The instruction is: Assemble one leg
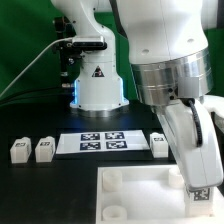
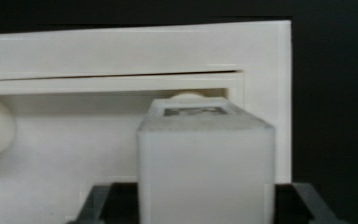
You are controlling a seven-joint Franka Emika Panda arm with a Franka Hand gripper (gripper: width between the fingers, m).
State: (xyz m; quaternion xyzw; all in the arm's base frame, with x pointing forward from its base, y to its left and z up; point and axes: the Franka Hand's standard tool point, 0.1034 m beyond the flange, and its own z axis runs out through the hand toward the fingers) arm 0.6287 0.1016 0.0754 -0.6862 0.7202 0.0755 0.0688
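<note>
In the exterior view, we see the tool (image 1: 203, 172) low over the large white plate (image 1: 130, 196) on the black surface (image 1: 30, 190), clenched around a tagged leg (image 1: 200, 192) at the plate's edge toward that view's right, while two spare legs (image 1: 19, 150) (image 1: 44, 149) and another (image 1: 159, 145) flank the marker board (image 1: 103, 142). From the wrist view, we find the leg (image 2: 204, 160) upright between the dark fingers (image 2: 101, 205), standing just in front of the plate's (image 2: 105, 60) wall, its threaded tip in a round socket.
</note>
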